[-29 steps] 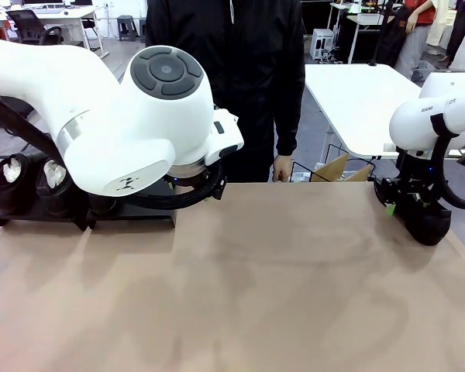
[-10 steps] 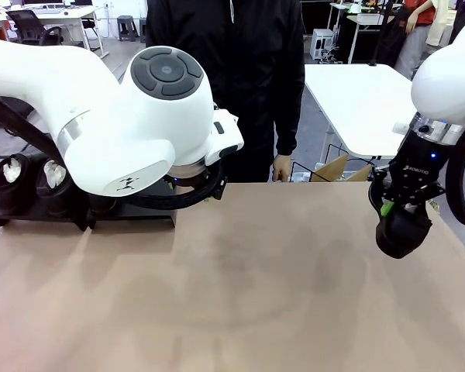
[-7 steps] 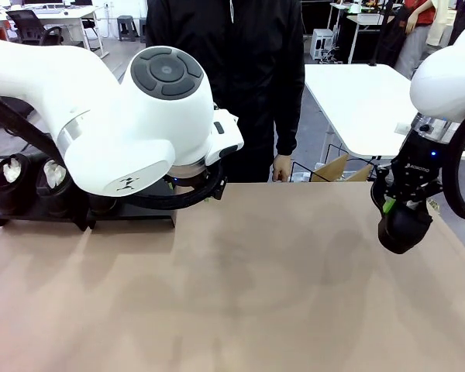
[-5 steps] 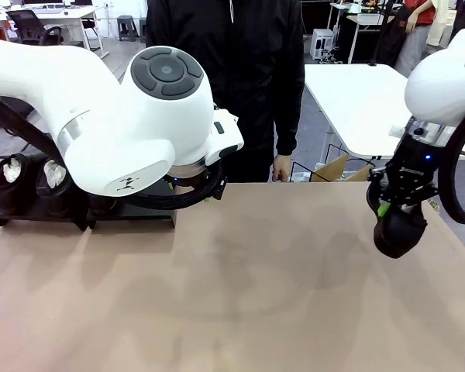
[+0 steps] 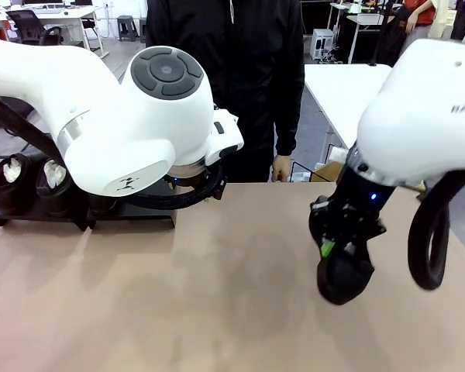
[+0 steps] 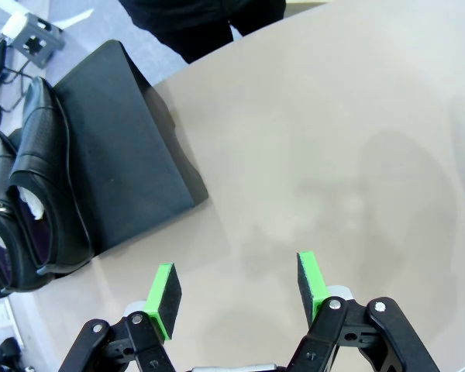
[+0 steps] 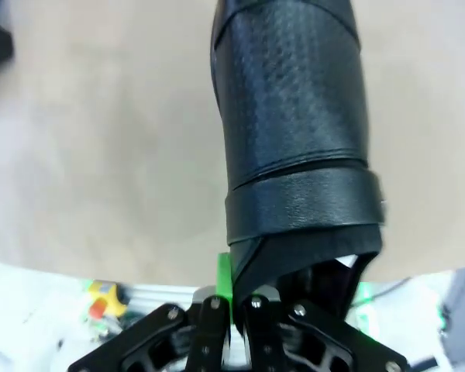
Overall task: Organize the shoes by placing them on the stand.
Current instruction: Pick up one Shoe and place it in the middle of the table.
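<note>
Over worktop [image 5: 240, 310] centre-right: right hand [image 5: 331, 249] clamped on one black shoe [image 5: 344, 277], toe pointing down, clear of the surface in front view. In right wrist view, same shoe [image 7: 294, 132] hanging away from the cam, green pad at the heel opening, bit of white paper just inside the collar.

At far-left edge of worktop: black stand [image 5: 136, 211], mostly hidden behind left arm's big white joint in front view. On its left part, two shoes w/ crumpled white paper inside [image 5: 14, 180] [image 5: 54, 184], side by side, touching. Third dark shape next to them behind the arm, can't tell what.

In left wrist view: left hand [image 6: 236, 289] spread wide, nothing between the green pads [image 6: 167, 298], hovering over bare worktop [image 6: 356, 139] just beside the stand's free end. Stand [image 6: 120, 155] seen as flat black panel w/ its right half unoccupied; shoes [image 6: 43, 178] lined along its other side, stitching visible.

Behind far edge: person in black jacket [image 5: 229, 77] standing, one hand [image 5: 281, 168] hanging at worktop edge, well apart from both robot hands.
</note>
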You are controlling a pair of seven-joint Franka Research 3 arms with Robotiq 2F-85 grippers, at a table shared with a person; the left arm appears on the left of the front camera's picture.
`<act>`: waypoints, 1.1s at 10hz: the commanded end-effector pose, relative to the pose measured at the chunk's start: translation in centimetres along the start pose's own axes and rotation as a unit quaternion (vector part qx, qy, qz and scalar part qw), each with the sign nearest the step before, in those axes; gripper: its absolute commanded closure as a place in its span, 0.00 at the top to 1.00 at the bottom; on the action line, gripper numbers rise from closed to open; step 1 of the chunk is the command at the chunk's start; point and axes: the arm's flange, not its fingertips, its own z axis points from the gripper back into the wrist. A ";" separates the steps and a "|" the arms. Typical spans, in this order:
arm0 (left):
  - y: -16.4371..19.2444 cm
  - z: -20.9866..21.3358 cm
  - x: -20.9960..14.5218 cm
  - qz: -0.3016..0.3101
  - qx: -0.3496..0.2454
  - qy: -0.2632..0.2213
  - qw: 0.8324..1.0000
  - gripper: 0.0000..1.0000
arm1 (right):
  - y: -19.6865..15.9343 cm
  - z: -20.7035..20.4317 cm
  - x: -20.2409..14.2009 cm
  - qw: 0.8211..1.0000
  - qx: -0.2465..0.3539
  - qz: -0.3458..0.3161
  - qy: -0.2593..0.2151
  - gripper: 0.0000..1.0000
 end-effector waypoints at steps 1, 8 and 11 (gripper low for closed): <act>-0.2 -0.2 0.0 0.007 0.008 -0.012 1.000 0.79 | 1.7 -3.4 -1.1 0.999 0.005 0.030 -0.019 0.00; -0.2 -0.2 0.0 0.007 0.008 -0.012 1.000 0.79 | 3.7 -8.5 -1.6 0.992 -0.016 0.124 -0.031 0.00; -0.2 -0.2 0.0 0.007 0.008 -0.012 1.000 0.79 | 3.7 -9.2 -1.6 0.992 -0.003 0.122 -0.016 0.23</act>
